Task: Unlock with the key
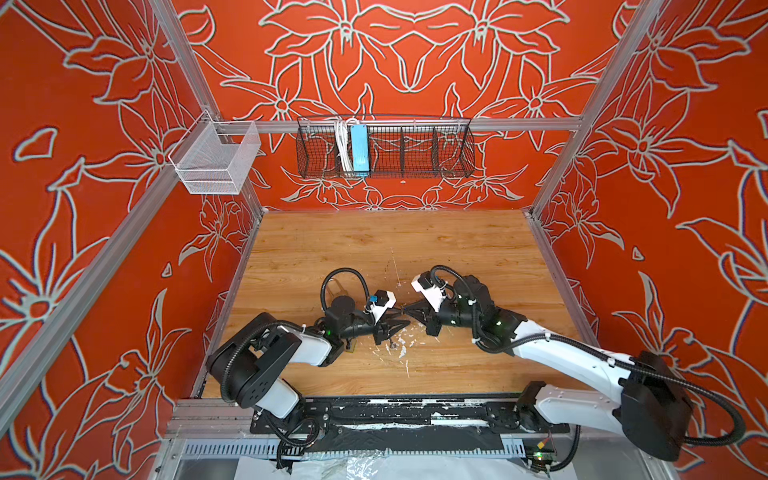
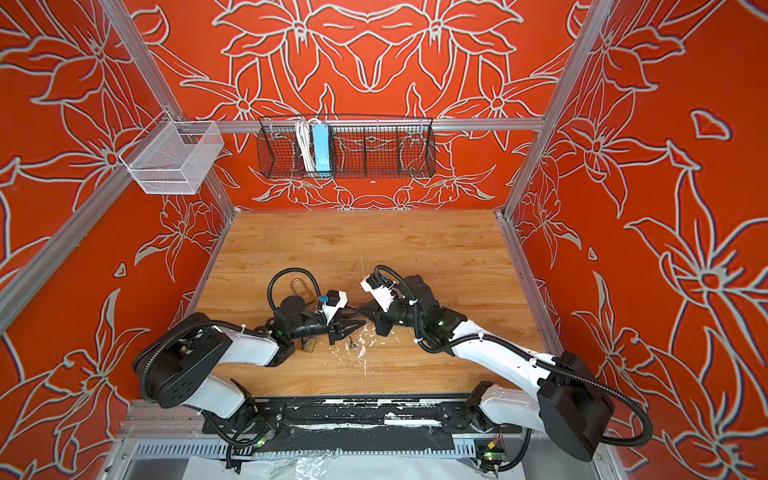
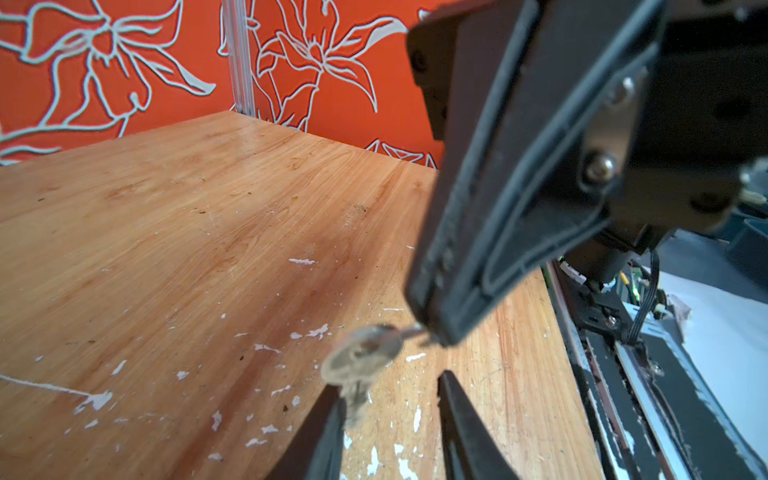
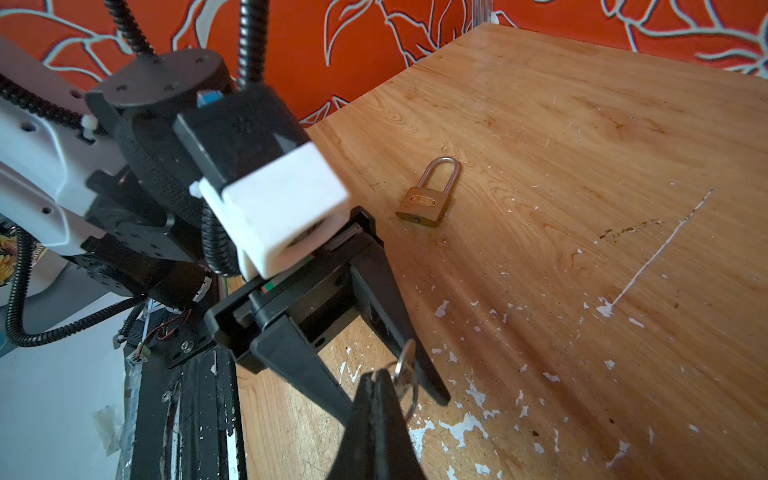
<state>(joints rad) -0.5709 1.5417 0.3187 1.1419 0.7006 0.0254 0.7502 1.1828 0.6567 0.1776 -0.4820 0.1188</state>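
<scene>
Right gripper (image 4: 378,378): closed, pinching the key (image 3: 361,357) by its ring.
Left gripper (image 3: 388,380): jaws apart, tips either side of the hanging key, no grip.
Padlock (image 4: 424,203): flat on wooden table (image 4: 582,166), shackle closed, apart from both grippers.

Both top views put you high above the near edge of the worktop (image 1: 374,249), looking down and toward the far wall (image 1: 415,62); they share nearly the whole scene. The left wrist camera sits close behind the left gripper (image 3: 388,386) and looks low across the worktop to its far right corner. The right wrist camera rides just behind the right gripper (image 4: 376,378), facing the far left corner. Both wrist views share the key (image 3: 361,357).
</scene>
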